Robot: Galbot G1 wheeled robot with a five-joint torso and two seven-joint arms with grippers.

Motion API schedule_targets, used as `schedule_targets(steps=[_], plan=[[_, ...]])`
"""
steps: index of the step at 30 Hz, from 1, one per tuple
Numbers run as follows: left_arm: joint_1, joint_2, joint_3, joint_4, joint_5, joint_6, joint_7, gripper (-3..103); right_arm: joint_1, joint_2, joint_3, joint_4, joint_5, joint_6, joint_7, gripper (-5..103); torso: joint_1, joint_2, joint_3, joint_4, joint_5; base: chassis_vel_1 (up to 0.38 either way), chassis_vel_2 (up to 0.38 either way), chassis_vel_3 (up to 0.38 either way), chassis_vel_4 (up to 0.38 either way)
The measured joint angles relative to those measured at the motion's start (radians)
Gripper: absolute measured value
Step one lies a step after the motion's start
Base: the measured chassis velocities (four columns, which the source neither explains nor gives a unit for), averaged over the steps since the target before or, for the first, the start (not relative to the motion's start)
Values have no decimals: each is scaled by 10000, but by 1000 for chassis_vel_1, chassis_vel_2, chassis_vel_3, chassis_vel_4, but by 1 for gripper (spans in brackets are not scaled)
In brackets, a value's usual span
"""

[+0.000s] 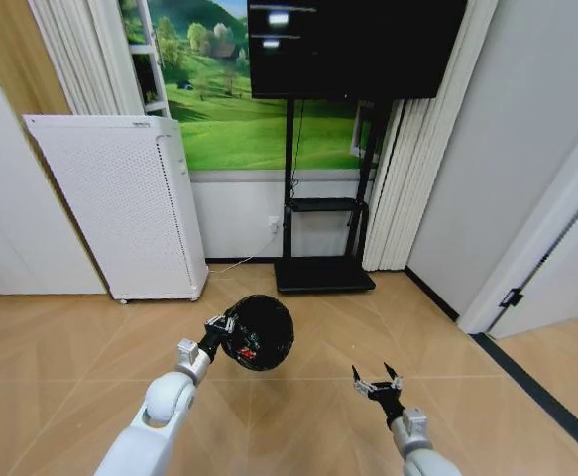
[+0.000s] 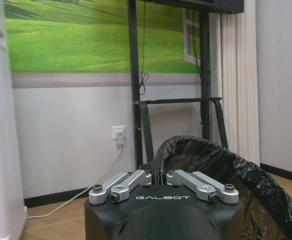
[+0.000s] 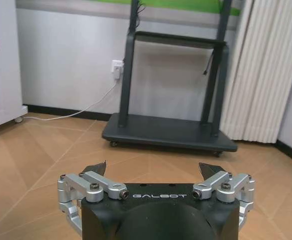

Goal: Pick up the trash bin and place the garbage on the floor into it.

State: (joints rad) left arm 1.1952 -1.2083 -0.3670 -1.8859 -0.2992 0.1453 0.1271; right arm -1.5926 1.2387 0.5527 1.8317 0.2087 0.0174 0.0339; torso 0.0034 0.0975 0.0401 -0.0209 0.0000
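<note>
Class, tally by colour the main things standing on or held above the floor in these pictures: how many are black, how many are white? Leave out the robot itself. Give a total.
Black: 2, the trash bin held in the left gripper and the TV stand.
White: 1, the perforated appliance.
Total: 3.
</note>
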Motion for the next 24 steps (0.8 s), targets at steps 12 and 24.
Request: schedule_targets(steps=[12, 24], plan=[[24, -25, 27, -3, 18, -4, -9, 7, -85, 11, 1, -167, 87, 470, -112, 100, 2, -1, -1, -4, 4, 58, 100, -48, -96], [103, -28, -68, -56, 33, -33, 16, 7, -540, 109, 78, 64, -128, 413, -144, 100, 1, -1, -1, 0, 0, -1, -3, 1, 5]])
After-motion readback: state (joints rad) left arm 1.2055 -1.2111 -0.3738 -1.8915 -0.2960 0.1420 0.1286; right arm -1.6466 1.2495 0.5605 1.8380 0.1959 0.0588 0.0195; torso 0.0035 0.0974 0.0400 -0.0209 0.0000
